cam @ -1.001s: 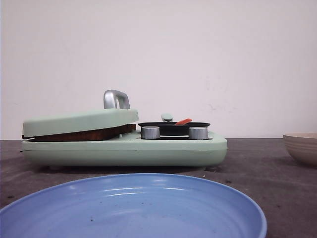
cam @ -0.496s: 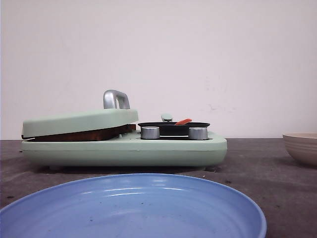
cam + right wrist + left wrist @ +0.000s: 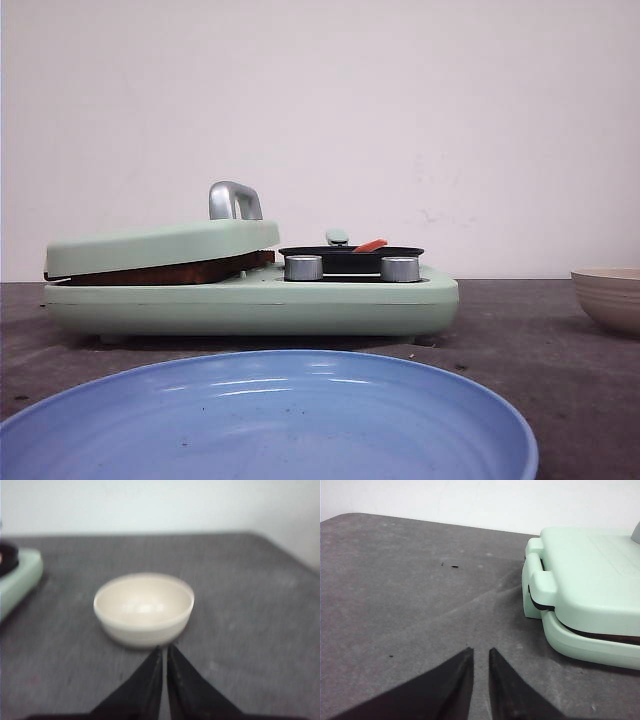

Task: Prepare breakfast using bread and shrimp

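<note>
- Dark grey felt-like table (image 3: 395, 595) under a plain pale wall — that is all the room I get from my feeds.
- My left gripper (image 3: 480, 656) hangs low over bare table, its two black fingers drawn nearly together with only a thin slit between them, nothing held.
- Just beyond it, off to one side, sits the hinge end of the mint-green sandwich maker (image 3: 585, 595), lid down; I can read no brand or lettering on it.
- My right gripper (image 3: 164, 652) is likewise nearly closed and empty, tips aimed at a cream bowl (image 3: 144, 607) that stands close in front of them, a little blurred.
- From the front view, the bread (image 3: 170, 272) shows only as a dark brown edge clamped between lid and base of the maker, lying flat, its long edge running left to right.
- Right of the lid's silver handle (image 3: 233, 199), a small black pan (image 3: 350, 256) sits on the maker behind two silver knobs (image 3: 303, 267).
- The shrimp (image 3: 371, 245) lies in that pan — long axis roughly left-right, its right end tipped slightly up.
- Nearest the camera is a blue plate (image 3: 270, 420).
</note>
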Available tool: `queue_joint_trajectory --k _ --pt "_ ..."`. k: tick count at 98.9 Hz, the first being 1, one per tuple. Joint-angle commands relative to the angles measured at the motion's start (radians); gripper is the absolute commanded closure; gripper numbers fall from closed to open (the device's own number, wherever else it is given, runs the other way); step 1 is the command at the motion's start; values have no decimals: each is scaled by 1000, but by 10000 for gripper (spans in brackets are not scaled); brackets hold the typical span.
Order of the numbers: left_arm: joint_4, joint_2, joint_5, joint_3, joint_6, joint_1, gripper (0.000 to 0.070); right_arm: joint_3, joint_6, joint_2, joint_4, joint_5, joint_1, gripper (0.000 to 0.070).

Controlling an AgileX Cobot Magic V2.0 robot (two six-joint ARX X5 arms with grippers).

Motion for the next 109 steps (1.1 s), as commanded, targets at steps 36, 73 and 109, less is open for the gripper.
queue_joint_trajectory --k 36,73,109 --pt "-3 0 -5 -18 -3 -2 700 -2 -77 -29 -19 -22 6 694" --pt "-3 -1 -5 -18 -3 -2 700 -2 -76 -29 2 -19 6 694" --pt "-3 -1 -5 -18 -3 -2 700 -2 -76 -29 2 -18 -3 694"
